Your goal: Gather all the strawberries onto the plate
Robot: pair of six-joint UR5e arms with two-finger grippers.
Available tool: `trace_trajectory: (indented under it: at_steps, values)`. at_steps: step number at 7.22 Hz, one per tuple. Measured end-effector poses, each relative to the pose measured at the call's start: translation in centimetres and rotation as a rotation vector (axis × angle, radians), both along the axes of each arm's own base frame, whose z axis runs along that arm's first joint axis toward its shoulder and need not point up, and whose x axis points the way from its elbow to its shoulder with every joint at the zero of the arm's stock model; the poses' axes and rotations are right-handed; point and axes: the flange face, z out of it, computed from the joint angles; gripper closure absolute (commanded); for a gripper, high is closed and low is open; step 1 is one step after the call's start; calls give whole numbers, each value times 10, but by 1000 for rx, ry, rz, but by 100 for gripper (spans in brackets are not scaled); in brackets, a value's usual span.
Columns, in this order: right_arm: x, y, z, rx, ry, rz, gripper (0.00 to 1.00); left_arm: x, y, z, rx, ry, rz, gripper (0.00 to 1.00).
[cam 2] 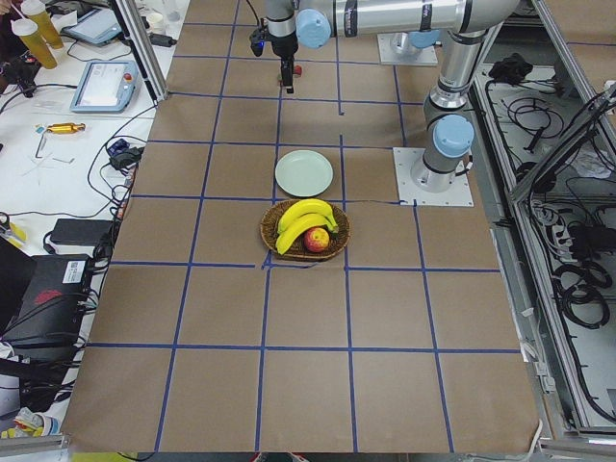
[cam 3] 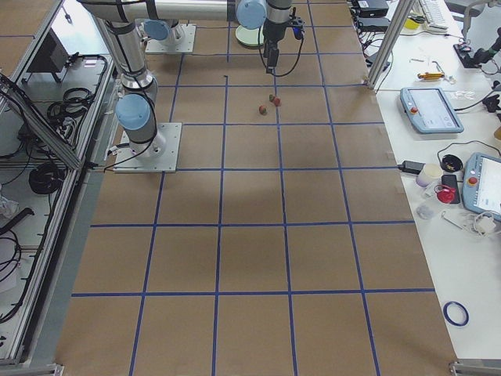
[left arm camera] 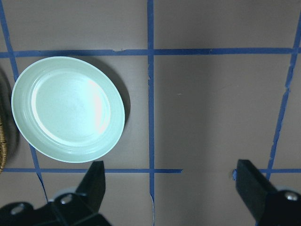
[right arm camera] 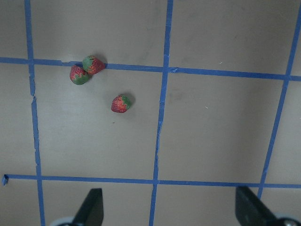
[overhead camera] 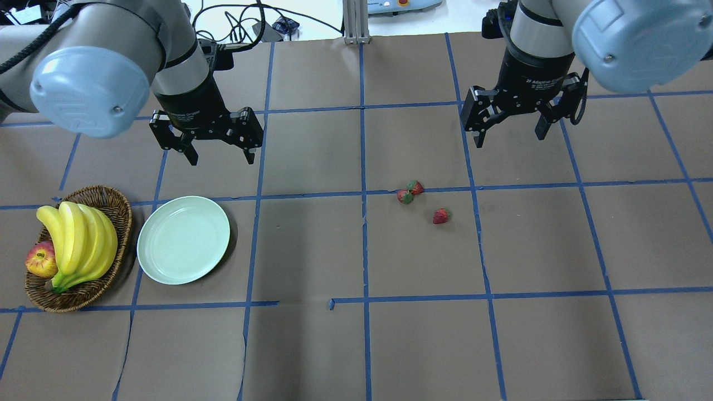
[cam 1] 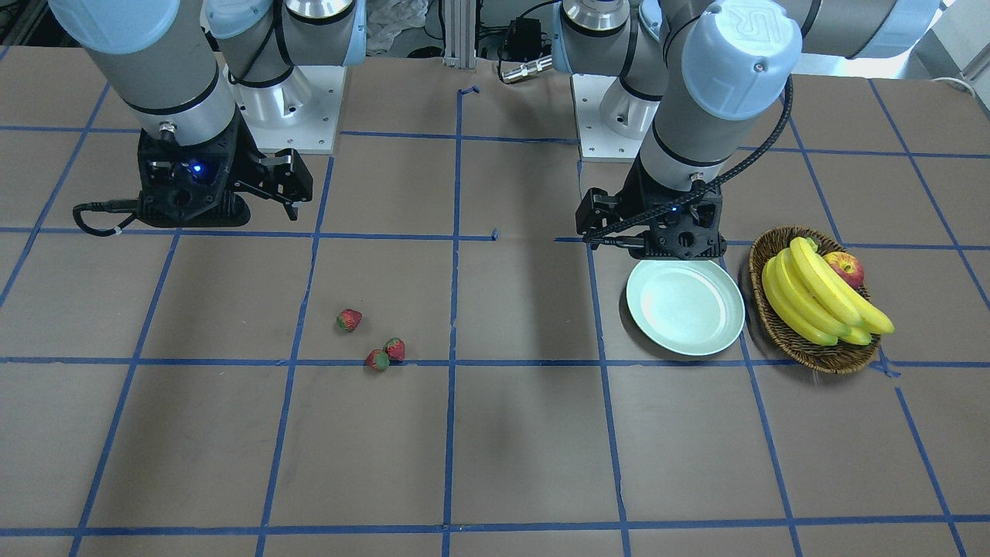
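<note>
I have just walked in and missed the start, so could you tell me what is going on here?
Nothing is held yet. The left gripper hovers near the empty plate, the right gripper near the three strawberries, both with jaws open. The strawberries lie on the table, two touching and one apart; none is in the plate.

I see three strawberries (cam 3: pixel 275 99) on the desk (cam 3: pixel 250 235), upper middle of the frame; the plate (cam 3: pixel 244 37) sits near the top edge.
</note>
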Motion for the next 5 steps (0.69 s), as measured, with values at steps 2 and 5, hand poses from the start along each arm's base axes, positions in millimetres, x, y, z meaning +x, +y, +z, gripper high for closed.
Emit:
trace_trajectory:
  at_steps: [2,5]
  values:
    - [0,0,-1,2,0,0,0,0,0,1,-2,-1,0,0]
    - [1,0,-2,3,-7,0,0,0,1,2,-3,-1,-1,0]
